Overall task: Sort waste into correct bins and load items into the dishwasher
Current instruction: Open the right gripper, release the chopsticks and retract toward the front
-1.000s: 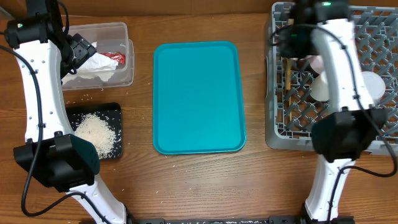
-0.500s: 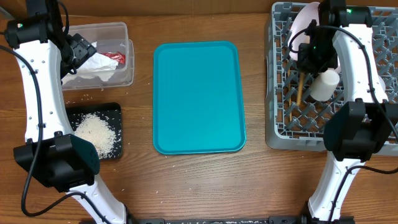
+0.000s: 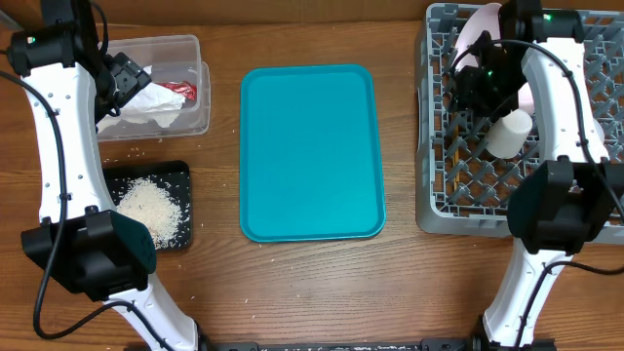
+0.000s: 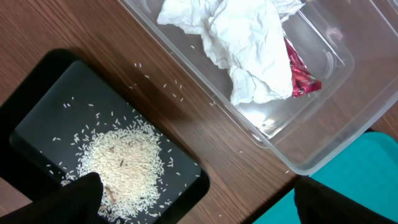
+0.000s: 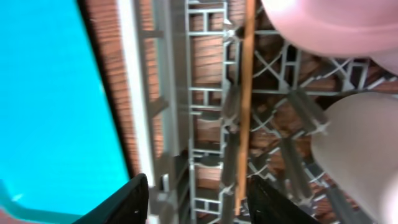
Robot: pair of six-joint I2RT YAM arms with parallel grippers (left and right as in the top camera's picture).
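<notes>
The right gripper (image 3: 470, 88) hangs over the left part of the grey dish rack (image 3: 426, 200), just inside its left wall. In the right wrist view its jaws stand apart. A wooden chopstick (image 5: 246, 93) runs lengthwise through the gap, lying on the rack's grid. It is close to the right finger, though I cannot tell whether it touches. A pale-pink plate (image 5: 329, 25) and a white cup (image 5: 364, 155) crowd the right side of that view. The teal serving tray (image 5: 50, 93) fills the left, with a narrow strip of bare wood between tray edge and rack wall. Overhead, the cup lies just beside the gripper.

The left gripper (image 3: 122, 78) hovers over the left end of the clear tub (image 3: 202, 112), jaws wide open and empty. The tub holds the crumpled napkin (image 4: 249, 43) and the red wrapper (image 4: 301, 74). The black tray (image 3: 180, 175) lies near the tub, a band of wood between them, and carries a pile of rice (image 4: 121, 165).

The left wrist view best resolves the stray grains (image 4: 168, 87) on that band. Only the overhead view shows the open surface (image 3: 312, 292) in front of the teal tray.
</notes>
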